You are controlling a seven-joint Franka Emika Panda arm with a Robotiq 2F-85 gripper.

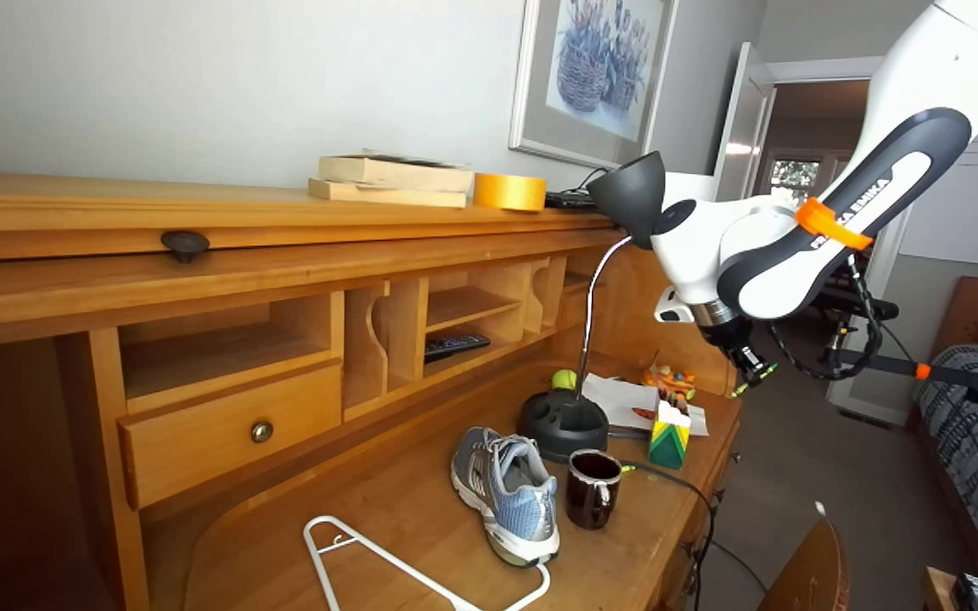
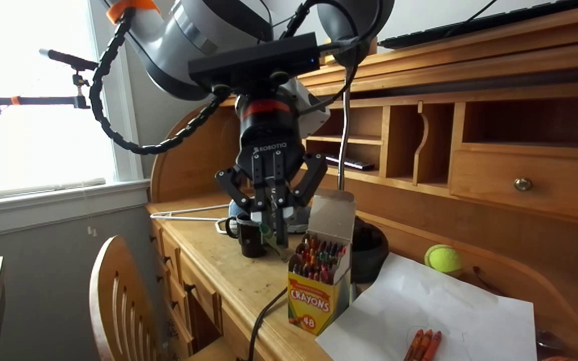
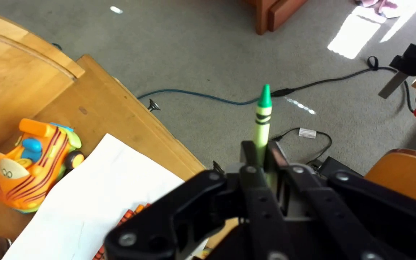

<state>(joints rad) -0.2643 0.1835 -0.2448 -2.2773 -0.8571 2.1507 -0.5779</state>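
The black gripper [image 3: 263,150] pinches a slim green crayon [image 3: 262,126] near the brown wooden desk's edge [image 3: 146,126], grey carpet [image 3: 200,65] below; both exterior views add a white plastic hanger [image 1: 408,569].

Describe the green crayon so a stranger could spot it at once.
Start at the wooden desk, then find the white robot arm near it. At the arm's end, the black fingers clamp the pale-wrapped green crayon. Unlike the crayons in the box and the loose ones on the paper, it alone is held aloft.
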